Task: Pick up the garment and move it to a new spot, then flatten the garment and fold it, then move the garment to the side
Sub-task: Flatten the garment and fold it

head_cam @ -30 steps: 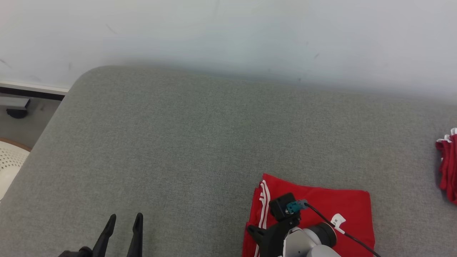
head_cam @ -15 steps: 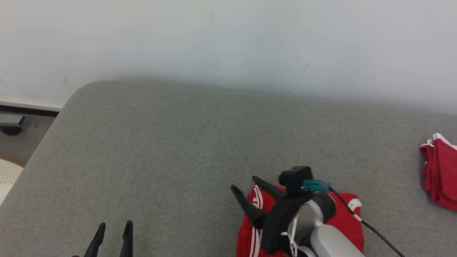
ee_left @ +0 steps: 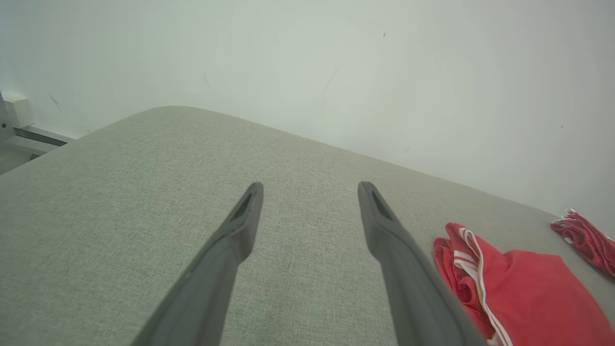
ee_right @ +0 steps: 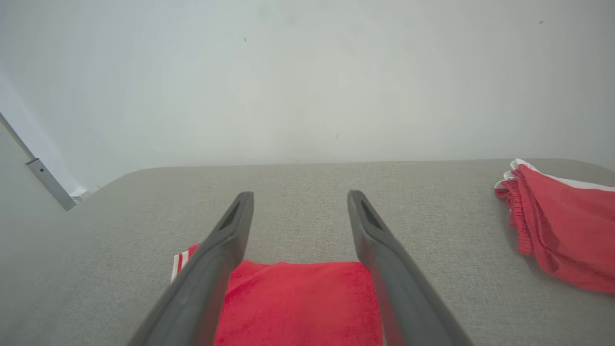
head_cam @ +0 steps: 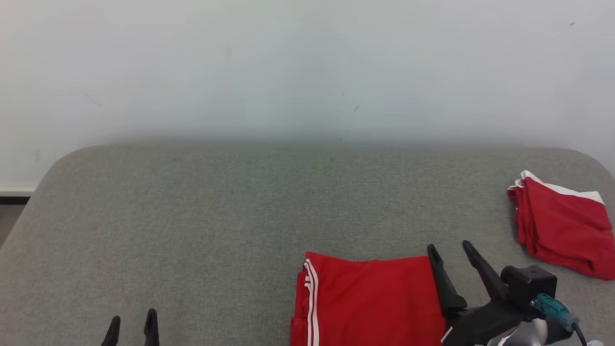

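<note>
**Red garment folded flat, both end effectors off it**

Red cloth with white side stripes: the folded garment (head_cam: 370,298) lies at the near edge of the grey fabric-topped table (head_cam: 216,216), right of centre. Its near part runs out of the head view.

The left end effector (head_cam: 133,319) is at the near left, well apart from the cloth, fingers spread wide and holding nothing. The right end effector (head_cam: 449,247) is by the garment's right edge, also spread wide and empty. The right wrist view shows the cloth lying beneath and between its fingers. I cannot tell whether they touch it.

Farther right, well apart, lies a second red garment (head_cam: 559,226), folded into a compact stack, with white trim. Beyond it is the pale wall (head_cam: 288,72).

Risks, as I judge them:
- A pinch that takes only the top layer would open the fold on lifting.
- Dragging across the coarse weave could ruck the layers.
- Setting it down to the right could land it on the other folded piece.
- The two pieces look alike, so the wrong one could be picked.

Containers: none seen, and both garments lie directly on the table.
</note>
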